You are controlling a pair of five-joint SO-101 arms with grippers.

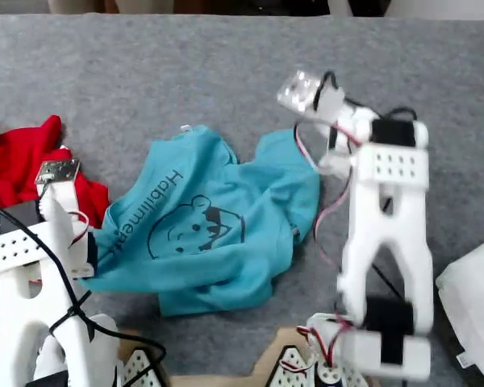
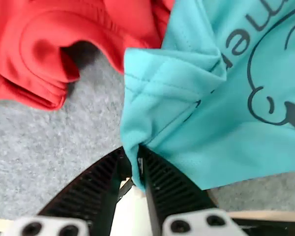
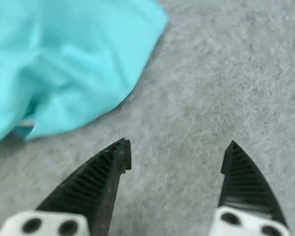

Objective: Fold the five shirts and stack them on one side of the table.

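Step in hand: as I judge it, opening out the crumpled teal cotton shirt (image 1: 210,218) before any fold.
Shirt: bunched mid-counter, nearer the edge where the arms are mounted; one side lies against the rumpled red shirt (image 1: 24,161) at the left edge.
Left jaws: pinching a doubled corner of the teal hem.
Right jaws: spread over the bare grey felt counter (image 3: 211,73), just beside the shirt's right side, holding nothing.
Doing it well: the right jaws should take a far corner, then both arms should draw apart evenly and low, leaving the red shirt undisturbed.
Writing: dark lettering and a bear-face outline on the chest, left unread.

Overhead camera; wrist cameras close, sharing shirt (image 1: 202,218)
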